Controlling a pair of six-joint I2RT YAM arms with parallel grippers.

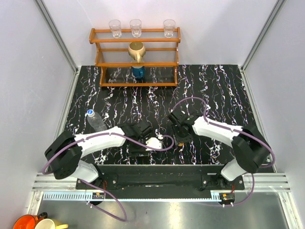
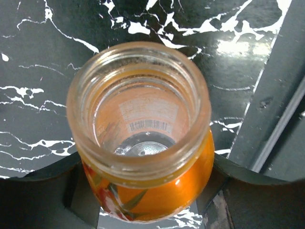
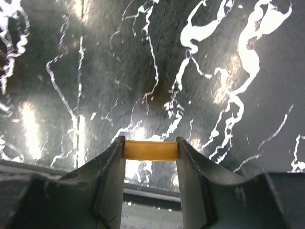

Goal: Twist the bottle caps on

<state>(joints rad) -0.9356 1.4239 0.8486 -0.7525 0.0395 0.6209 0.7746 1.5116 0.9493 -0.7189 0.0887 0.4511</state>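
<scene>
A small orange bottle (image 2: pixel 157 191) stands upright with its mouth (image 2: pixel 138 112) uncapped, and I look straight down into it in the left wrist view. My left gripper (image 2: pixel 145 193) is shut on the bottle's body, one dark finger on each side. The orange cap (image 3: pixel 151 150) is pinched edge-on between the fingertips of my right gripper (image 3: pixel 151 151), held above the black marbled table. From above, the right gripper (image 1: pixel 180 137) hangs just right of the left arm's wrist (image 1: pixel 138 131). A clear bottle (image 1: pixel 96 121) stands at the left with a white, blue-rimmed cap (image 1: pixel 89 112) on its neck.
A wooden rack (image 1: pixel 136 62) stands at the back, with three clear glasses (image 1: pixel 136 27) on top, a tan jug (image 1: pixel 137 50) and a dark blue container (image 1: pixel 138 71) below. The table's front rail (image 2: pixel 281 105) runs close beside the orange bottle. White walls enclose the sides.
</scene>
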